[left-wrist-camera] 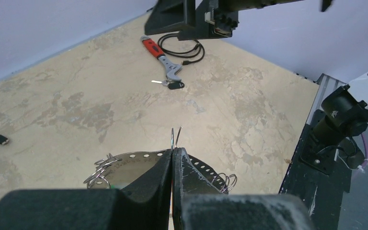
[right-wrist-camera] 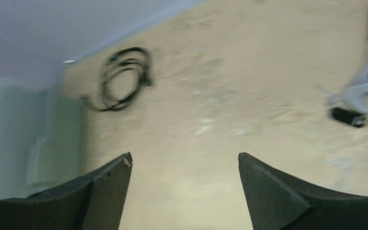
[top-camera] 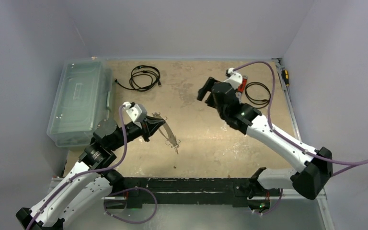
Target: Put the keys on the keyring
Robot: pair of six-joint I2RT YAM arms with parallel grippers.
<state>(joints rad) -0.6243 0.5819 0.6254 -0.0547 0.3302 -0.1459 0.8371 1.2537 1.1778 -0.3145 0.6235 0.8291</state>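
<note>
My left gripper [left-wrist-camera: 173, 153] is shut on the keyring [left-wrist-camera: 134, 160], a flat grey metal hoop with a row of holes and small wire rings on it. A thin wire loop pokes up between the fingers. From above, the keyring [top-camera: 166, 129] hangs from the left gripper [top-camera: 159, 123] over the middle-left of the table. One key with a black head [left-wrist-camera: 173, 85] lies on the table by the wrench's jaw, also in the right wrist view as the black-headed key [right-wrist-camera: 347, 116]. My right gripper [right-wrist-camera: 184, 160] is open and holds nothing. It hovers at the back right [top-camera: 206, 96].
A red-handled wrench [left-wrist-camera: 165, 57] lies at the back right beside a coiled black cable [top-camera: 258, 93]. Another black cable [top-camera: 144, 77] lies at the back centre. A clear plastic box [top-camera: 79, 100] stands along the left side. A black rail [top-camera: 182, 184] runs along the near edge.
</note>
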